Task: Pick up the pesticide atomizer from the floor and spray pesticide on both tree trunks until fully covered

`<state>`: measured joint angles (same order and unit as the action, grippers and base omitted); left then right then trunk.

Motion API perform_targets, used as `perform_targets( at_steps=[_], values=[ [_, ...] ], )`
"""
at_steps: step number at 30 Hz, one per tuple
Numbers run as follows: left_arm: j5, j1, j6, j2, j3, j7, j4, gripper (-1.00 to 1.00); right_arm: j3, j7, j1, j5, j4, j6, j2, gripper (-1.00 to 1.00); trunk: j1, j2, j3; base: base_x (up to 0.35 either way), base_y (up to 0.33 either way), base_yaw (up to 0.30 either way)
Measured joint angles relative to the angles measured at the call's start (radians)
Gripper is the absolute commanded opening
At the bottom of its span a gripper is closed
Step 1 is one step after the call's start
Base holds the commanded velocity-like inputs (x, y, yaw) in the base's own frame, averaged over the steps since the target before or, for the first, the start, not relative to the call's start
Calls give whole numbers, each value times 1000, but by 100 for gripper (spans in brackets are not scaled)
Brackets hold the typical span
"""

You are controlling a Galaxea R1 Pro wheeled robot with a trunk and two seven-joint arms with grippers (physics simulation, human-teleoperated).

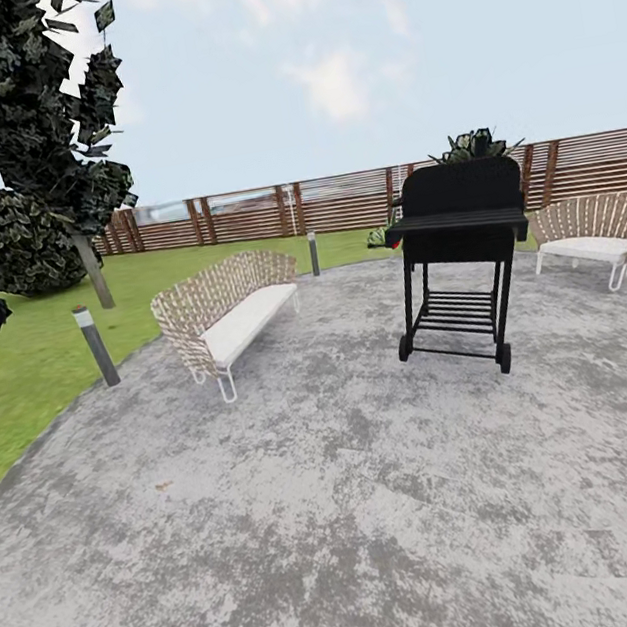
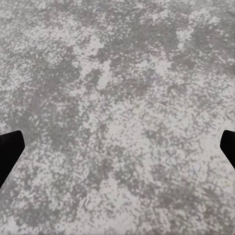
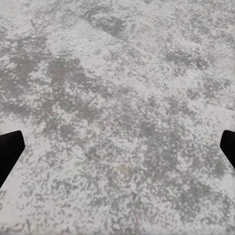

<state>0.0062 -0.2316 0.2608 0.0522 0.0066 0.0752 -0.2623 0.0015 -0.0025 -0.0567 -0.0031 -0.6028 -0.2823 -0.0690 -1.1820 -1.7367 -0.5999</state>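
Mottled grey concrete patio (image 1: 365, 508), rounded edge, spanning the foreground of the head view.
Green lawn (image 1: 26, 349) of the garden, bordering the patio on the left and behind.
Brown horizontal-slat wooden fence (image 1: 247, 215) along the far side.
Thin-stemmed dark-foliage tree (image 1: 29, 115) on the lawn, far left.
Black wheeled barbecue grill (image 1: 460, 250), upright on the patio, right of centre.
Wicker bench with white cushion (image 1: 228, 317), left of the grill, well apart from it.
Second wicker bench (image 1: 599, 233), far right.
Grey bollard posts: one (image 1: 95, 345) at the patio edge, one (image 1: 313, 253) further back.
Left end effector (image 2: 117, 152): dark fingertips spread wide, nothing between them, above concrete.
Right end effector (image 3: 117, 152): same, spread wide, empty.
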Motion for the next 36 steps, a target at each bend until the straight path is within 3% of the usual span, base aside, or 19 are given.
perform_targets(
  at_steps=[26,36],
  values=[
    [0,0,0,-1,0,0,0,100,0,0,0,2,2,0,0,100,-100,-182,-119,0,0,0],
    [0,0,0,-1,0,0,0,100,2,0,0,3,2,-2,0,100,-138,-252,-152,0,0,0]
  ],
)
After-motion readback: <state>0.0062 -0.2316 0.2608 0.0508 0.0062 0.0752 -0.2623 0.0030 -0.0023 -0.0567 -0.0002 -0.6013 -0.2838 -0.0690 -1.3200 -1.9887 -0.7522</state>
